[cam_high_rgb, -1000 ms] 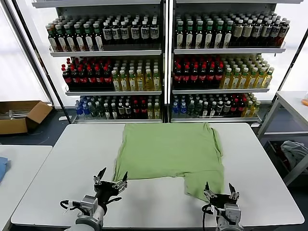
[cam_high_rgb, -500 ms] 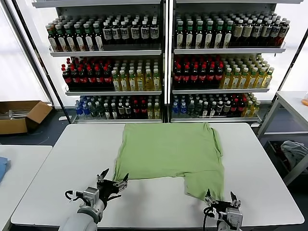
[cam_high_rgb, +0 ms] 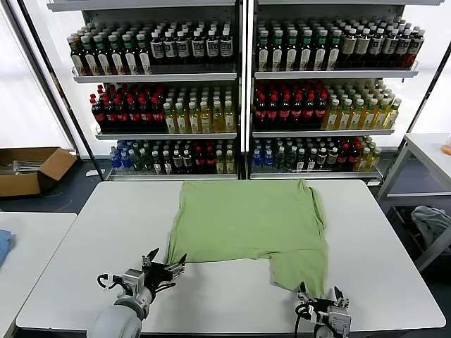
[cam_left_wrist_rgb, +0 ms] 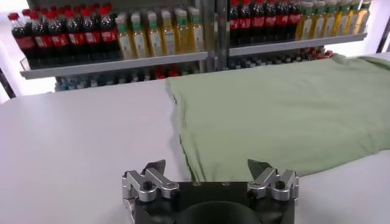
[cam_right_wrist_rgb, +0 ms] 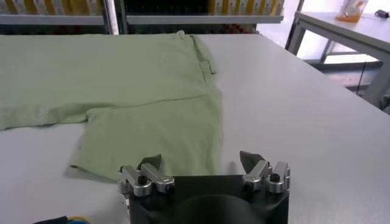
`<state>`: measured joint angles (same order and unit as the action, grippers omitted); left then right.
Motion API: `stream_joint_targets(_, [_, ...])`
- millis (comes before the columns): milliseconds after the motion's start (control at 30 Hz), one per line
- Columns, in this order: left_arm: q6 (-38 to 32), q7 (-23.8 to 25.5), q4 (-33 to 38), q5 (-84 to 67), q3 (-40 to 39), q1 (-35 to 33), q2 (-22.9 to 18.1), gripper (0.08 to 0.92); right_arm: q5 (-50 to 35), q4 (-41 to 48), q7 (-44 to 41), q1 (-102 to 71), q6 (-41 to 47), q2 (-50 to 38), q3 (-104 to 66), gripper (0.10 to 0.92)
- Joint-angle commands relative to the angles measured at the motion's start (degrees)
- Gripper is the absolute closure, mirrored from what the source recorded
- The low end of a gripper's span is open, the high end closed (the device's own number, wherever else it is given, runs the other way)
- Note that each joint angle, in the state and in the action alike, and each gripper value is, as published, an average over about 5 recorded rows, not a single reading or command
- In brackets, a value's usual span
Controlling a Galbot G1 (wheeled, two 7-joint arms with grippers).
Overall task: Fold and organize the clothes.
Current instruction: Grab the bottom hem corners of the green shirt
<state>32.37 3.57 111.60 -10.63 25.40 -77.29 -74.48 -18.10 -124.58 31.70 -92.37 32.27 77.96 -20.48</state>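
The light green short-sleeved cotton T-shirt (cam_high_rgb: pixel 250 225) lies spread for folding on the white worktop (cam_high_rgb: pixel 70 267); near its front edge, left claw (cam_high_rgb: pixel 163 264) and right claw (cam_high_rgb: pixel 318 296) wait, both released and empty.

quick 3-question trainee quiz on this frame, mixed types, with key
1. True or false: the left gripper is shut on the T-shirt.
2. Which gripper sits nearest the T-shirt's sleeve that points toward the robot? A) left B) right
3. Fill in: the T-shirt lies flat on the white ____.

Key: 1 false, both grippers are open and hold nothing; 2 B; 3 table.
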Motion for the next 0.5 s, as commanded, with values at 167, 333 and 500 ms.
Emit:
stream_joint_targets(167, [0.45,0.27,-1.24,-0.66,-0.37,-0.28,0.10,0.260,-0.31,1.34,0.22,-0.28,-0.58,0.19,0.38,0.284])
stream_joint_targets(333, [0.62,0.22,-0.85,-0.52,-0.58,-0.95,-0.12,0.406,-0.72,2.57,0.57,-0.24,-1.40,0.25,0.70,0.422])
stream_joint_targets(500, [0.62,0.35,-0.06,-0.42,-0.65,-1.49,-0.29,0.554,-1.41,3.30,0.67,-0.20,-2.13,0.10,0.73,0.569])
